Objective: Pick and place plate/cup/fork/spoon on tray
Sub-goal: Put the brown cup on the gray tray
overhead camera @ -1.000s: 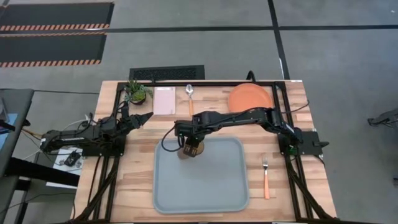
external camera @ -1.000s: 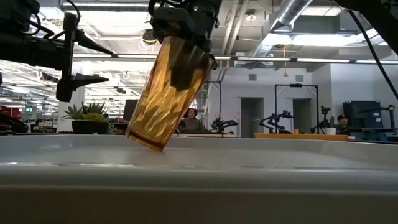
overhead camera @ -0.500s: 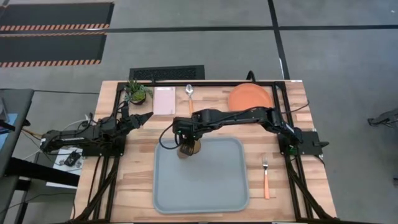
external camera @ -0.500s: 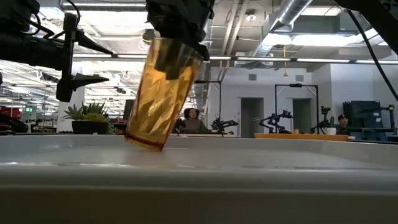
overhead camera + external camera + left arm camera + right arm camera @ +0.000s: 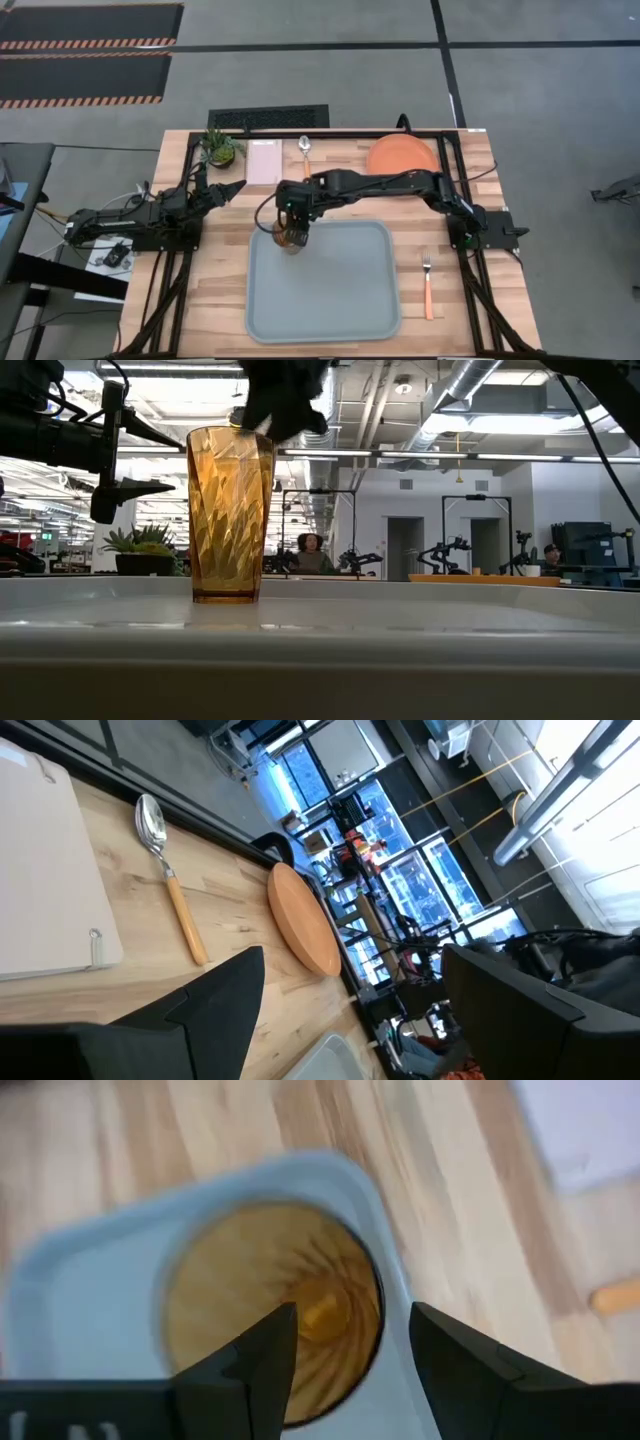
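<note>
On tray (image 5: 330,300) corner, cup (image 5: 230,515) upright, right gripper (image 5: 345,1342) above, partly cropped

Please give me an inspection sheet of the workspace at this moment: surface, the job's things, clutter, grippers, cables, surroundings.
Surface: wooden table with a black frame.
Tray: centre front of the table, holding only the cup.
Cup: upright in the tray's far left corner.
Plate: far right of the table, outside the tray.
Spoon: far edge, beside the notebook.
Fork: right of the tray.
Clutter: potted plant and notebook at the far edge.
Right gripper: above the cup's rim, fingers open, one over its mouth and one outside it.
Left gripper: waits left of the tray, open.
Cables: black cable looping off the right arm.
Surroundings: grey floor, striped mats; seated person far behind.
</note>
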Action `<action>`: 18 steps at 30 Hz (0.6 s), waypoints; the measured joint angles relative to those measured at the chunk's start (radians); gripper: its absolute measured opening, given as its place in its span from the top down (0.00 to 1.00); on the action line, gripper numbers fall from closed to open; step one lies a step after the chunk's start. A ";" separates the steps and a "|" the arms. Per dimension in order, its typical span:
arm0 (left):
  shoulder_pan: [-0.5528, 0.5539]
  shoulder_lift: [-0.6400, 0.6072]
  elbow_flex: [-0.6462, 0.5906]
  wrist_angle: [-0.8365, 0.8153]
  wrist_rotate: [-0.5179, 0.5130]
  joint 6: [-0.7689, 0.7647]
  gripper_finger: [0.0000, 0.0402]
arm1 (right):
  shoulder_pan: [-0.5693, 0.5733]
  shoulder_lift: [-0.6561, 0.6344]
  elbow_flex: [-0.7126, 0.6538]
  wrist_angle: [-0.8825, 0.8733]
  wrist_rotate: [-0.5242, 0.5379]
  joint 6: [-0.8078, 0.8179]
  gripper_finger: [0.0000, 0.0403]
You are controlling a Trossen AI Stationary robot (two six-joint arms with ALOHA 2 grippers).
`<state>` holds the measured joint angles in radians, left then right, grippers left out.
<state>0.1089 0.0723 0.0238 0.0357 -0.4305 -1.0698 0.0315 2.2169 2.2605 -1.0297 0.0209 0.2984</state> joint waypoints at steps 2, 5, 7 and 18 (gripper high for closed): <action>0.000 0.000 0.000 0.000 0.000 0.001 0.28 | 0.000 -0.016 0.055 -0.047 0.001 -0.017 0.47; 0.000 0.000 0.000 0.000 -0.001 0.001 0.28 | 0.009 -0.065 0.097 -0.054 0.003 -0.035 0.50; 0.000 0.000 0.000 0.000 -0.001 -0.001 0.28 | 0.023 -0.144 0.068 -0.093 0.006 -0.037 0.55; 0.000 0.046 0.000 -0.001 0.003 -0.007 0.28 | 0.114 -0.424 -0.081 -0.235 0.295 0.154 0.97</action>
<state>0.1085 0.1181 0.0238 0.0345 -0.4277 -1.0773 0.1458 1.7928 2.1799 -1.2651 0.3160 0.4524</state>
